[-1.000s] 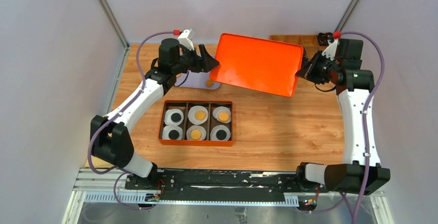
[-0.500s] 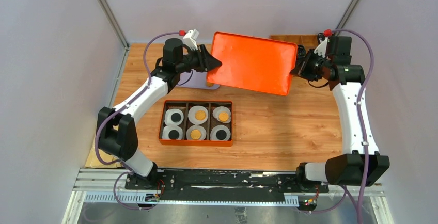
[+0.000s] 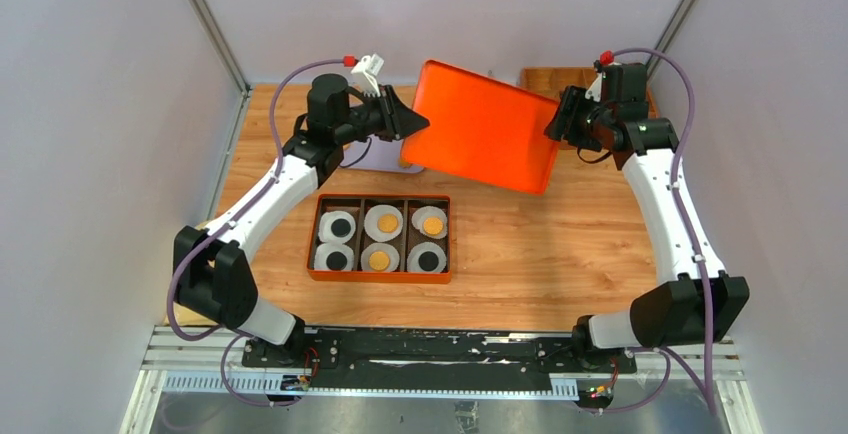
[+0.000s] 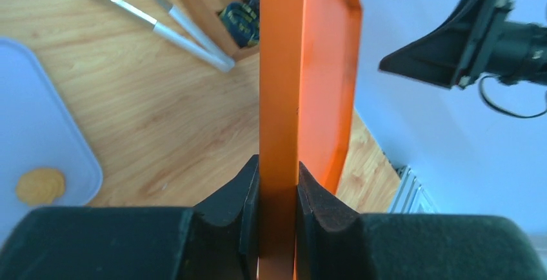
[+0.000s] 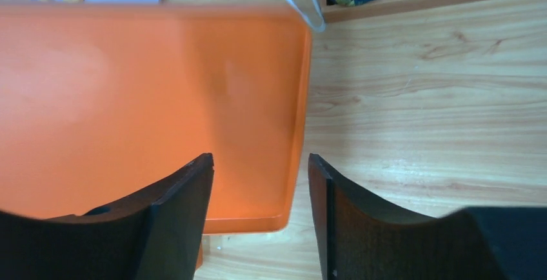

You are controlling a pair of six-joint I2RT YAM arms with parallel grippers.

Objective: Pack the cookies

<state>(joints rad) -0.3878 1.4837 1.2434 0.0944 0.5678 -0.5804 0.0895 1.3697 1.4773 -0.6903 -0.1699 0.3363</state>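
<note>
While a tilted lid [image 3: 485,126] hangs over the worktop [image 3: 560,244], left jaws clamp one edge and right jaws gape at the other. Cookies [image 3: 384,222]: six in the box [image 3: 380,276], one on a tray [image 4: 39,119], all clear of both jaws.

The left arm [image 3: 268,192] stretches up from its base towards the far middle, wrist turned so its pincer [image 3: 414,122] points right. Both jaws press flat on the rim of the orange lid [image 3: 485,129]. The right arm [image 3: 668,209] rises tall and bends left at the wrist; its pincer [image 3: 556,124] points left, jaws standing apart, clamping nothing
</note>
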